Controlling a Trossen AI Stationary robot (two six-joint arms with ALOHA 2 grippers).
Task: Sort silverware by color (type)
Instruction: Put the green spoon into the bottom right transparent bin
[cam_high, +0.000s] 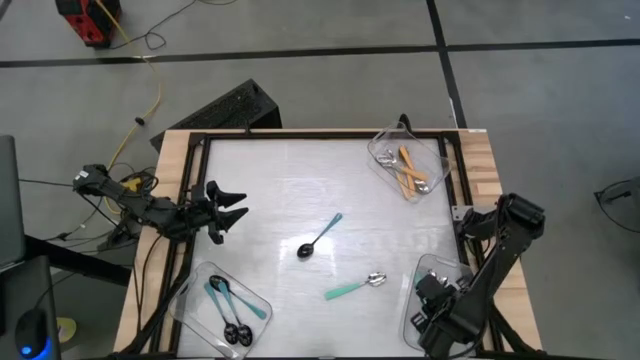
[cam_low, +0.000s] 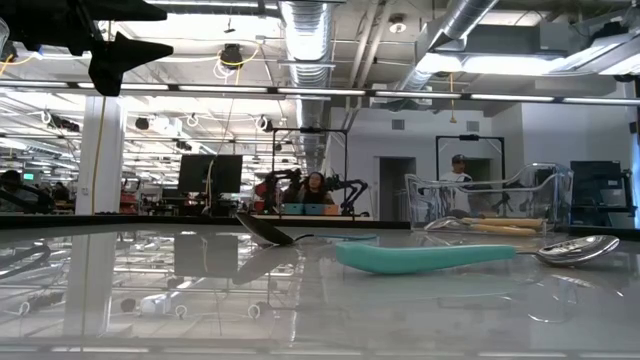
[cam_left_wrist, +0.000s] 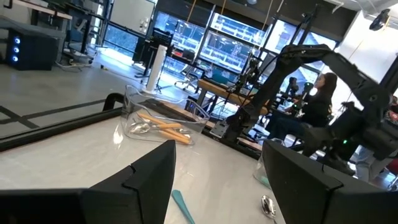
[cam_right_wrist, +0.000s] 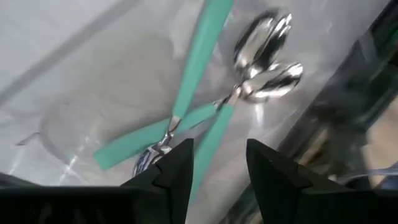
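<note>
Two spoons lie flat on the table. One is blue-handled with a black bowl (cam_high: 318, 237) (cam_low: 266, 230), at mid-table. The other is teal-handled with a silver bowl (cam_high: 355, 287) (cam_low: 420, 257), nearer the front. Three teal spoons (cam_right_wrist: 198, 74) lie crossed in a clear tray (cam_high: 446, 266) at the near right. My right gripper (cam_high: 430, 300) (cam_right_wrist: 217, 158) hovers above them, pointing down, open, with nothing between its fingers. At the table's left edge my left gripper (cam_high: 236, 205) (cam_left_wrist: 217, 155) hangs open and level, holding nothing.
A clear tray (cam_high: 408, 165) (cam_left_wrist: 163, 119) at the far right holds orange-handled spoons. Another clear tray (cam_high: 222, 305) at the near left holds blue-handled spoons with black bowls. A black frame runs along the table's edges. People sit in the room beyond.
</note>
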